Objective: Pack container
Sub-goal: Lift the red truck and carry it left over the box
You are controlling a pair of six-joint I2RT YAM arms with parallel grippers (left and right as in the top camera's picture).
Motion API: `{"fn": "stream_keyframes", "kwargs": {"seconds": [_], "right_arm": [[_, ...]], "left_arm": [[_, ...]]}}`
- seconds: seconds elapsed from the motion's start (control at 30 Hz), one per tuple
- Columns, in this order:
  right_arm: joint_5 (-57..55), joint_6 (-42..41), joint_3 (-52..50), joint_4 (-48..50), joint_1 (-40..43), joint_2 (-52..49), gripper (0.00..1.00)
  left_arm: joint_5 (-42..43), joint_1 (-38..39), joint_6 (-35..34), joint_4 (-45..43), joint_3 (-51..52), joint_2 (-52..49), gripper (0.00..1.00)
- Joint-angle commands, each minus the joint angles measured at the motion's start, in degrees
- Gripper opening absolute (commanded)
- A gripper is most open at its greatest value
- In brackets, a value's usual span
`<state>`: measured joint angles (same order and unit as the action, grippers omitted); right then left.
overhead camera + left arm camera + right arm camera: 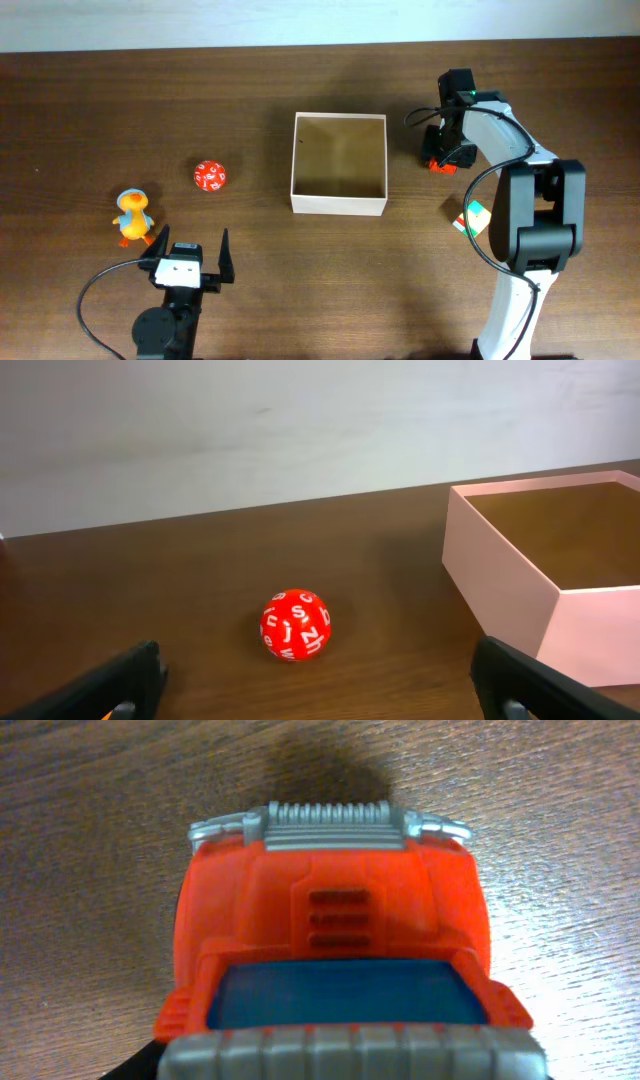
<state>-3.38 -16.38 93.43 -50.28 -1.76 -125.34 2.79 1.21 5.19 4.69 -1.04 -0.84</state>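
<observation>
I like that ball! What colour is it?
The ball is red with white letters, clearest in the left wrist view.

The left arm (165, 325) is sitting low at the near edge, its left gripper (193, 245) pointing forward with jaws standing wide apart. The right arm (525, 215) is arching up and forward, its right gripper (448, 152) pointing downward; its jaws are not showing clearly

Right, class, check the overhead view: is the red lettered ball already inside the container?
No, the red ball lies on the table to the left of the container, outside its walls.
</observation>
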Motion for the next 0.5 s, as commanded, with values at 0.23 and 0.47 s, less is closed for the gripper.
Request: {"fn": "stream_keyframes", "kwargs": {"seconds": [0.23, 0.47], "right_arm": [[0.13, 2.71, 8.68, -7.04, 1.40, -0.55, 0.56], [4.20, 7.87, 23.12, -18.12, 1.40, -0.37, 0.56]], "left_arm": [[0.00, 0.11, 1.14, 0.04, 0.37, 0.46, 0.99], [-0.02, 0.11, 1.14, 0.04, 0.37, 0.44, 0.99]]}}
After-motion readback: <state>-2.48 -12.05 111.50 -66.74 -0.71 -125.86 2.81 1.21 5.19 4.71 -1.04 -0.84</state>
